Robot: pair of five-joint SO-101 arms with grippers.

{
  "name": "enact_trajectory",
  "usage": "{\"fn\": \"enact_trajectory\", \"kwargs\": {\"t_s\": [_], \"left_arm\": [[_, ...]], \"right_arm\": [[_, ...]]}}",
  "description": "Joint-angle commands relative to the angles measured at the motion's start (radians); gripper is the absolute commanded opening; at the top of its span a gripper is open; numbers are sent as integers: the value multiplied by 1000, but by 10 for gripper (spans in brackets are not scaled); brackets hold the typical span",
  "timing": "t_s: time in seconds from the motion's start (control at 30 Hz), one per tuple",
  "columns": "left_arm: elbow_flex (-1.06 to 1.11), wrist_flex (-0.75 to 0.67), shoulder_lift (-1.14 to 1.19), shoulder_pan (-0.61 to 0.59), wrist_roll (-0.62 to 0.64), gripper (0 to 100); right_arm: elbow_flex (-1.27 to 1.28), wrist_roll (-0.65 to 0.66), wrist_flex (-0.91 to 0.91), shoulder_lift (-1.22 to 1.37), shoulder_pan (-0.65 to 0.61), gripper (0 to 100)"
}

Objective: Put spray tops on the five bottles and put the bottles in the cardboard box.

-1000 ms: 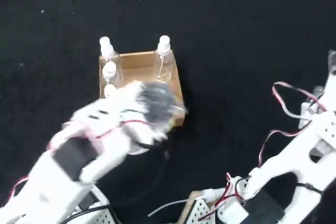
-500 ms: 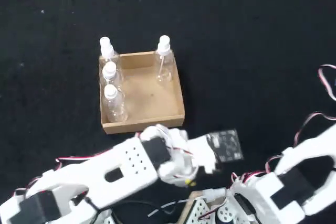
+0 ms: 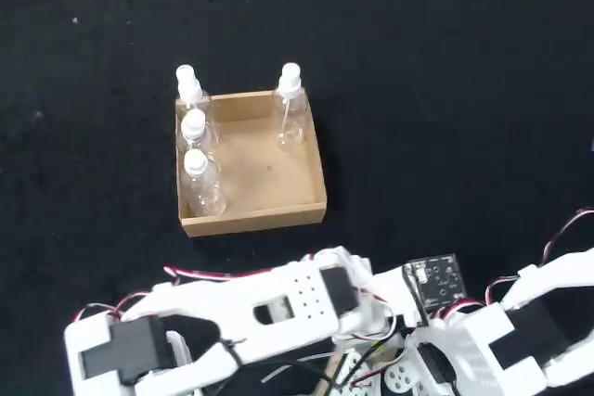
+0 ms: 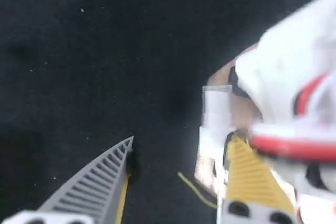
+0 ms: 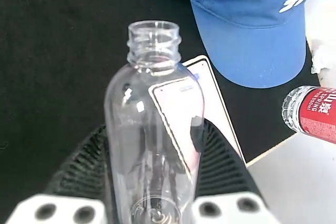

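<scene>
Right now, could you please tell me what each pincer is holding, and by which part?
The right pincer holds a topless clear bottle by its body, below the neck. The left pincer is open and holds nothing.

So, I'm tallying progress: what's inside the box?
Four bottles with spray tops stand in the box: three along one wall, one in a far corner. The floor between is bare; nothing is covered.

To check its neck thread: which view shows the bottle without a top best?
Right wrist view: the uncapped clear bottle sits close, between the right end effector's fingers, its neck plain. In the other views I cannot make it out.
</scene>
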Motion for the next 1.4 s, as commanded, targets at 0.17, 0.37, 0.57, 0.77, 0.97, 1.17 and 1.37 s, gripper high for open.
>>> {"fn": "enact_trajectory", "kwargs": {"t_s": [0.17, 0.37, 0.57, 0.77, 0.97, 1.17, 1.37], "left_arm": [[-131, 74, 41, 33, 112, 253], [-102, 74, 34, 31, 117, 252], [-58, 72, 41, 19, 120, 252], [-53, 80, 29, 16, 120, 252], [-59, 74, 29, 16, 121, 252], [-48, 43, 31, -65, 121, 252], [-64, 43, 17, -140, 186, 252]], "right_arm": [[-56, 12, -6, -2, 15, 11], [-56, 14, -6, -2, 17, 11], [-62, 14, -6, -2, 17, 11], [-64, 14, -6, -2, 17, 11], [-65, 14, -6, -7, 18, 11], [-65, 14, -6, -13, 21, 11], [-65, 14, -3, -13, 23, 11]]}}
